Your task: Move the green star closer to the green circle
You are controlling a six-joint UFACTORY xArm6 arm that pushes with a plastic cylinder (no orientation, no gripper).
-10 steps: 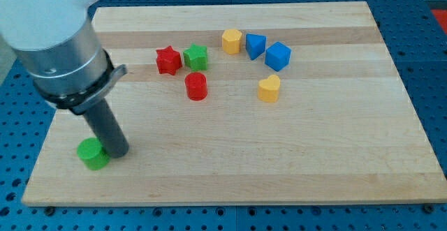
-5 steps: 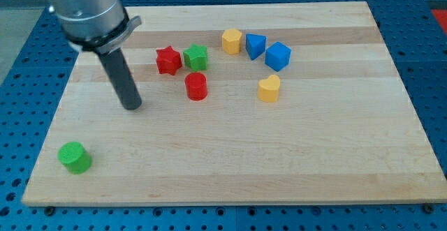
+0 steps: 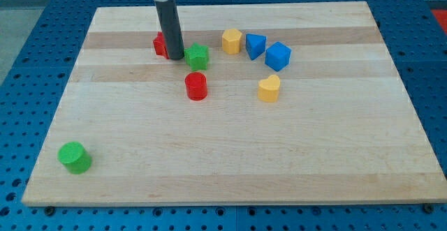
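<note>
Currently the green star [image 3: 197, 56] sits near the board's top centre. My tip [image 3: 175, 56] stands just at its left, hiding the right part of the red star [image 3: 160, 45]. I have no pincer, only the rod. I see the green circle [image 3: 74, 157] far off, bottom left, and a red cylinder [image 3: 196, 86] below the star.

No readable text, label or number shows anywhere.
</note>
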